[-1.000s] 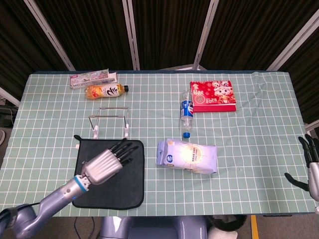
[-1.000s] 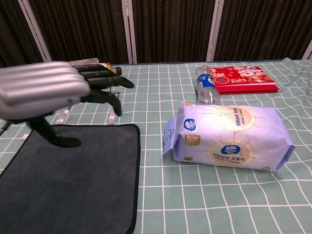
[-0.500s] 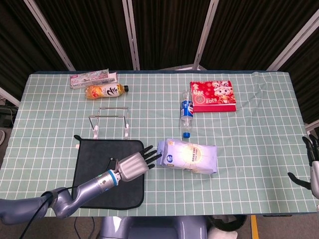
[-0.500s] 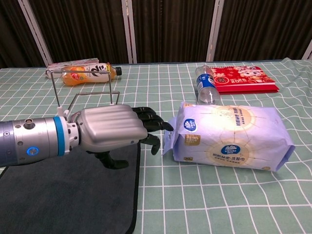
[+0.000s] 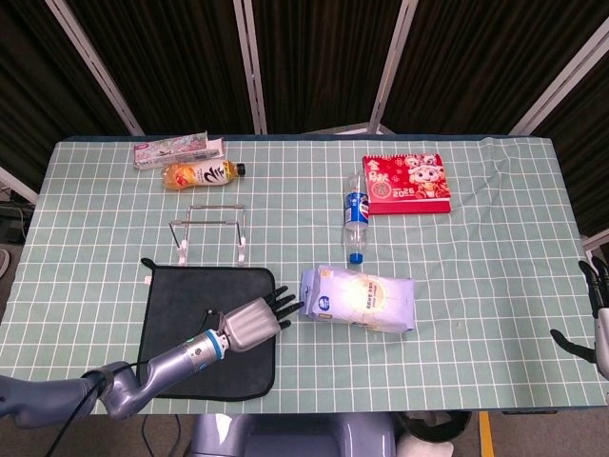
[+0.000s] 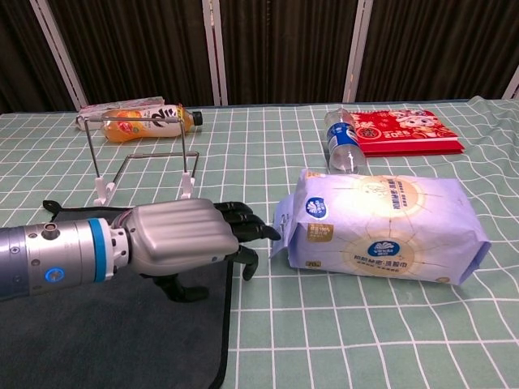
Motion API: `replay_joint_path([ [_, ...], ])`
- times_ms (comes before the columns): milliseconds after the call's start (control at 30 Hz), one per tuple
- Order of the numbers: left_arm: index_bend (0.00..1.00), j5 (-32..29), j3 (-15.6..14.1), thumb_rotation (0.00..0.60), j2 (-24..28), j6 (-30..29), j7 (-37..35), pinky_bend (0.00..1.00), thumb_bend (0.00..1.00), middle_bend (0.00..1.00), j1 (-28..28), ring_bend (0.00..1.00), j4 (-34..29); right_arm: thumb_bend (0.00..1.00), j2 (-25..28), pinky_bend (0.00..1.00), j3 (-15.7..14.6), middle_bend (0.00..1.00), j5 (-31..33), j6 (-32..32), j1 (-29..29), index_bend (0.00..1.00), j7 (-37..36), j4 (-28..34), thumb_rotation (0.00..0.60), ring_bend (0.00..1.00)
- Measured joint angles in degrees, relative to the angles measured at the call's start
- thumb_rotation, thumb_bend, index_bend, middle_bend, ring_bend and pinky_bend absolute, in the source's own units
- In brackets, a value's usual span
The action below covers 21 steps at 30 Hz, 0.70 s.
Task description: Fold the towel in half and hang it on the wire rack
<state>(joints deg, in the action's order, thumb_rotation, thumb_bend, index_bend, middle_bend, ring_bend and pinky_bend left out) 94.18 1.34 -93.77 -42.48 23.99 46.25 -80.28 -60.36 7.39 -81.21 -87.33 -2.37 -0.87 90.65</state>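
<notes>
Two robot hands show, and only the left one is near the work. The left hand [image 5: 251, 322] lies low, palm down, over the right edge of the towel [image 5: 190, 309]; its dark fingers [image 6: 243, 229] are stretched forward and slightly apart past that edge, holding nothing, with the fingertips just beside the light purple wipes pack [image 5: 358, 299]; whether they touch it cannot be told. The thumb points down toward the towel. The towel is dark grey, spread flat and unfolded on the near left part of the bench [image 5: 476, 238], which wears a pale green checked cloth. Just behind the towel stands the wire rack [image 5: 211, 231], upright on small white feet, bare. Further back, near the far left edge, an orange drink bottle [image 5: 202, 174] lies on its side, and a long flat pink and white box [image 5: 179, 150] lies just behind it. Right of centre a clear water bottle [image 5: 355, 215] with a blue cap lies on its side, its cap toward the wipes pack, and a red printed box [image 5: 406, 184] sits beside it. The right hand [image 5: 597, 312] shows at the far right edge of the head view, off the bench edge, its fingers spread and holding nothing.
</notes>
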Motion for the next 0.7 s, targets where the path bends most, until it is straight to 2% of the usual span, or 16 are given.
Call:
replay_joint_path([
  [700,0.36,-2.0,-1.7,0.600,-2.4,-1.1,1.7,0.00,0.41,0.00,1.2,0.00,2.7,0.00,0.3,0.00,0.2,0.00,0.2,0.0,0.1,0.00,-0.9,-0.1,0.600,0.00],
])
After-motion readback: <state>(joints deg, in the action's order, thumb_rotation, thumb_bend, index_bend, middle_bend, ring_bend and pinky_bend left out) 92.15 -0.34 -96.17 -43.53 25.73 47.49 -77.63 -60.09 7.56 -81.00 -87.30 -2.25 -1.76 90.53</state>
